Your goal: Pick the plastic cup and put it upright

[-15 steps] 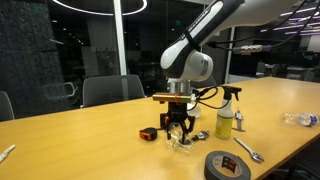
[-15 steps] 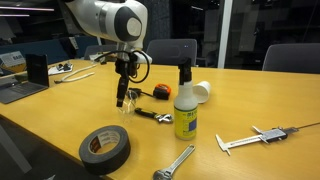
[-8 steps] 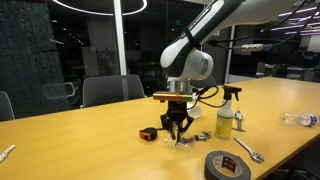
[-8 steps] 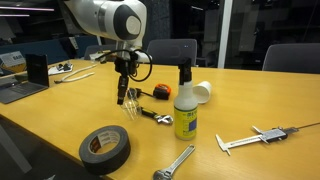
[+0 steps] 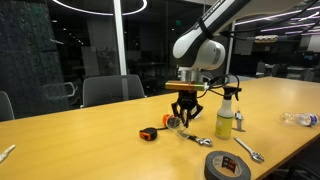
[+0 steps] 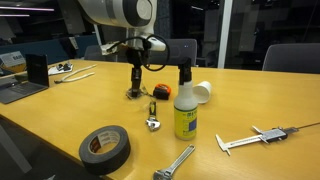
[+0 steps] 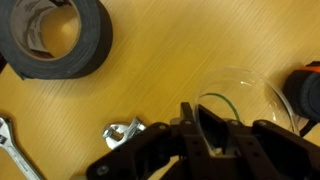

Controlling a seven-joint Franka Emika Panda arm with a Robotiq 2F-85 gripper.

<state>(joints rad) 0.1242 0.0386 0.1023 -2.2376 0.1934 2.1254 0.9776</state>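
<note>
Pincer (image 5: 184, 118) vertical (astride plastic cup (image 7: 245, 98))

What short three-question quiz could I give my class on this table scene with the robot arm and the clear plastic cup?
1. True or false: the spray bottle lies on its side.
2. In the wrist view, what do the fingers grip? A. a wrench B. the plastic cup C. a white cup
3. Fill in: the tape roll is coloured ____.
Key: 1 false, it stands upright; 2 B; 3 black.
</note>
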